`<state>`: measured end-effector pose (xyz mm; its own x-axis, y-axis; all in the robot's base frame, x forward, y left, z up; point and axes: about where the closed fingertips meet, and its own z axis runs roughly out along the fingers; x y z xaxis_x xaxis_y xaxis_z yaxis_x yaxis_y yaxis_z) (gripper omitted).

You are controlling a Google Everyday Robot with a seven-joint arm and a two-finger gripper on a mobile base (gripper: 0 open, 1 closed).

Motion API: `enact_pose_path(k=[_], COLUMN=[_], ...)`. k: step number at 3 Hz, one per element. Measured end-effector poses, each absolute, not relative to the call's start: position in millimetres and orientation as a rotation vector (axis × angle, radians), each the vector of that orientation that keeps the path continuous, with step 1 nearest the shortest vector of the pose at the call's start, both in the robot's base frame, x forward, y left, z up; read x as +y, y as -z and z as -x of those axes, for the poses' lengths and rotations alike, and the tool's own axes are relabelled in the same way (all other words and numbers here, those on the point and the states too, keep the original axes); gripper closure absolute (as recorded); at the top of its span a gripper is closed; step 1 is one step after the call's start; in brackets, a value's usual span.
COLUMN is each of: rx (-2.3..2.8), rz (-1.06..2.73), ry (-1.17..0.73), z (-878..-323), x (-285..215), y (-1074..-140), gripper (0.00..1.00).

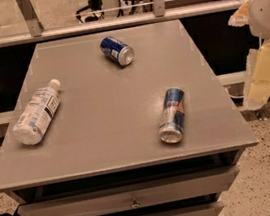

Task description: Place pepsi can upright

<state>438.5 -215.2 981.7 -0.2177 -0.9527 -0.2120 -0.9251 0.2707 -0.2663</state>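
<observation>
pepsi can: lying sideways, far on the table, well left of the gripper
gripper: hanging past the table's right edge; open and empty

The pepsi can, short, dark blue with white markings, lies on its side near the far centre of the surface, silver end facing front-right. The end effector hangs off the surface's right edge, well apart.

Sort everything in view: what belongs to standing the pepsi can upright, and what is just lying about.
For the job: pepsi can, on its side far back on the table; gripper, off its right edge.
Lying about: taller can, water bottle, both on their sides.
</observation>
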Motion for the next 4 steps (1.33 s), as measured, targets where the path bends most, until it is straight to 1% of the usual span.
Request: enact_pose_path(k=[2, 4], rx=[2.219, 2.208], rz=[1.69, 1.569], ry=[0.105, -0.006], z=[-448.9, -508.3], x=[-206.0, -141.3], y=[-976.7, -958.9], gripper=[0.0, 0.0])
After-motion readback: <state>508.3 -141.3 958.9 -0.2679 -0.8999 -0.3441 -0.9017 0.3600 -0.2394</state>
